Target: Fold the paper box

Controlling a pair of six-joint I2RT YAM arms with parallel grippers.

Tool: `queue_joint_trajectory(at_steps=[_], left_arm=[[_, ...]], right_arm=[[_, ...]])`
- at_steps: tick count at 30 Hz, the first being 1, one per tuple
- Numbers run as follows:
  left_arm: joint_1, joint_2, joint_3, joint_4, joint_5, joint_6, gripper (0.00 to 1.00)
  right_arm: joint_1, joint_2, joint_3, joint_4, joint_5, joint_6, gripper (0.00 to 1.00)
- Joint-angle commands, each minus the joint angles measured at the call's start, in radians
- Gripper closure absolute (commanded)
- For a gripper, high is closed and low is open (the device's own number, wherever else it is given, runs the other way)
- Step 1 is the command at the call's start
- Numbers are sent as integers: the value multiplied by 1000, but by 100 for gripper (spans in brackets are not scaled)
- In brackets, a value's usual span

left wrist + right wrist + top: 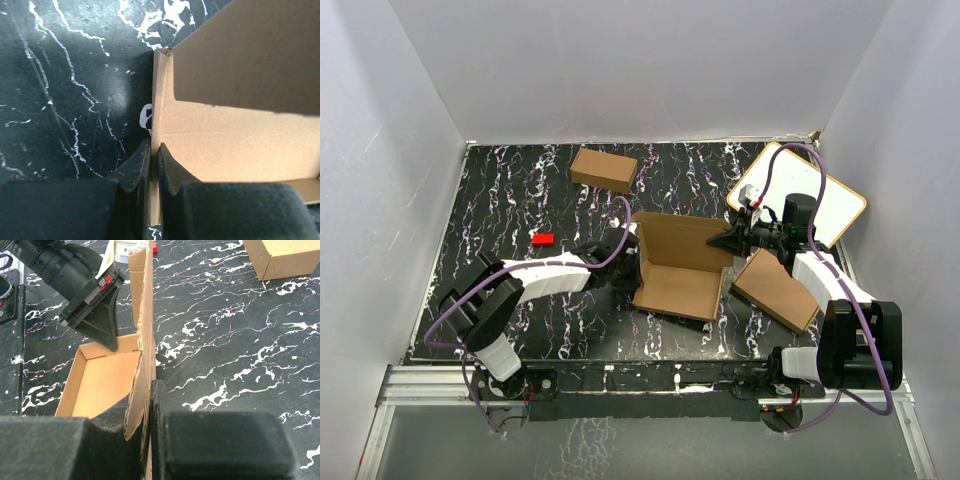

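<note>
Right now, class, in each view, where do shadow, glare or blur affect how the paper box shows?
Left wrist: paper box upper half in hard-edged shade, soft sheen on the marbled table, left gripper soft. Right wrist: right gripper blurred up close, the box wall beyond sharp. Top external: even, soft light.

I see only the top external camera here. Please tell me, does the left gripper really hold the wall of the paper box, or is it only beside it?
Observer: It holds it. In the left wrist view the left gripper is shut on the side wall of the paper box, with one finger inside and one outside.
Operator: And the right gripper, does it hold something too?
Observer: Yes. In the right wrist view the right gripper is shut on the lid, which stands about upright with its cardboard edge between the fingers.
</note>
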State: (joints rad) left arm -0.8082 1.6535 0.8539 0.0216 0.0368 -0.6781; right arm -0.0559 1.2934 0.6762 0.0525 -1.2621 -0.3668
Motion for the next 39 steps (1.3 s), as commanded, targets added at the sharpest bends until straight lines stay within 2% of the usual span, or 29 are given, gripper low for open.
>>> queue_joint_trajectory(at_steps=[1,6,12,18,23,39], left_arm=[[-44,4,86,-179,-172,57,100],[-70,31,162,-299,-290,44,100],[-77,31,160,-293,-309,35,100],[-76,27,94,-130,-251,15,89],[-76,-37,3,15,-244,1,87],[-61,-139,-133,192,-276,-43,72]], right_arm=[[8,-9,16,46,-37,-28,92],[8,-9,15,46,-37,-29,92],[11,-8,14,46,-37,-28,92],[13,-7,14,46,-38,-29,92],[13,-6,14,46,-39,-29,92],[13,-7,14,44,-38,-30,92]])
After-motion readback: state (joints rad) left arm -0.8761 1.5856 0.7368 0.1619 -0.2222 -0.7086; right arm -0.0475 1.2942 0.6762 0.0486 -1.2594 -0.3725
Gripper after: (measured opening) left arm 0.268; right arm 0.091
